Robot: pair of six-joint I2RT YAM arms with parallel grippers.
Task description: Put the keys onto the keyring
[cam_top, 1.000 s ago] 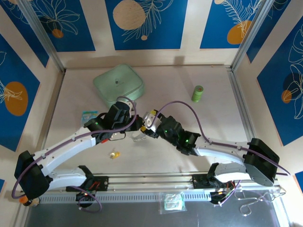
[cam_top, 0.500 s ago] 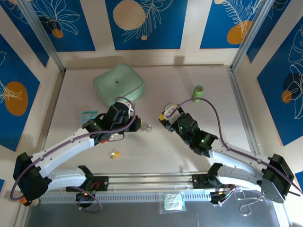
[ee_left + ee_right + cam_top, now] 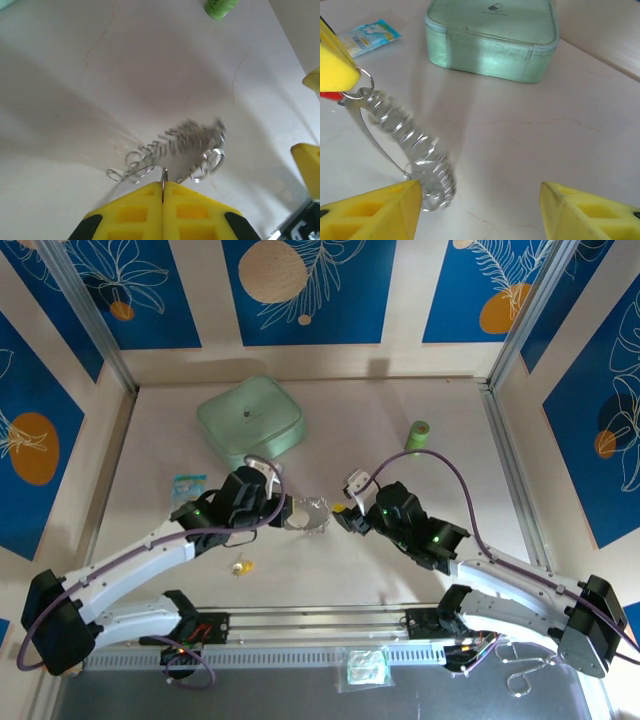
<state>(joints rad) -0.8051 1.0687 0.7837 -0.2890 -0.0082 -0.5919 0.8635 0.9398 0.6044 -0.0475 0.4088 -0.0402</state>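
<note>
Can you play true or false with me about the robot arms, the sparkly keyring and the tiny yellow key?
1. The left gripper is shut on the keyring. True.
2. The right gripper is squeezing the keyring too. False: its fingers are wide apart and it holds nothing.
3. The yellow key is already on the keyring. False: it lies by itself on the table, beside the left arm and apart from the keyring.
4. A green roll stands on the table, on the right arm's side. True.
</note>
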